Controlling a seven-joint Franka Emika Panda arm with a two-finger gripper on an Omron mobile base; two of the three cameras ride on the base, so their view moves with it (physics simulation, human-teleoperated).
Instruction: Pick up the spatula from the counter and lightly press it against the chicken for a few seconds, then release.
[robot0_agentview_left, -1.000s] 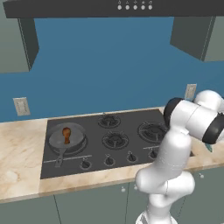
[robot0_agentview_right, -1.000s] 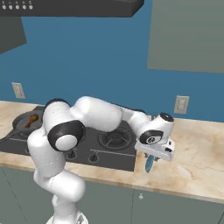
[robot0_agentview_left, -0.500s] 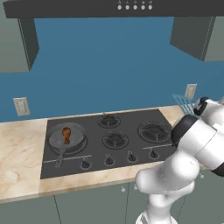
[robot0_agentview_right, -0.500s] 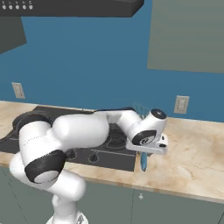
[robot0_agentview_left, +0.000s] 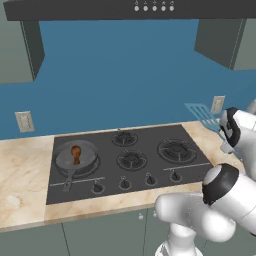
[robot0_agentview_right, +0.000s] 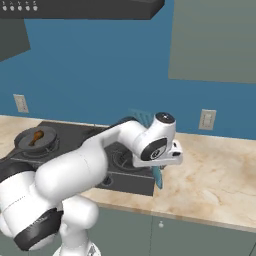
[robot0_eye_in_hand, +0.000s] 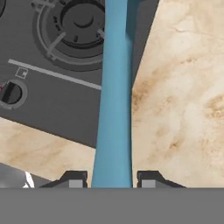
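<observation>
swung slightly toward the cooktop since a second ago, the pincer is clamped on the blue spatula above the counter; the chicken sits well apart.

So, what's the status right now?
Gripper shut on blue slotted spatula, above marble counter. Brown chicken drumstick in grey pan, far burner. Only black stove between.

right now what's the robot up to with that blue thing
The robot's fingers are closed on the blue spatula, holding it in the air above the right edge of the stove and the counter. The chicken sits in the pan on the stove's left burner, well away from the spatula and not yet pressed.
</observation>
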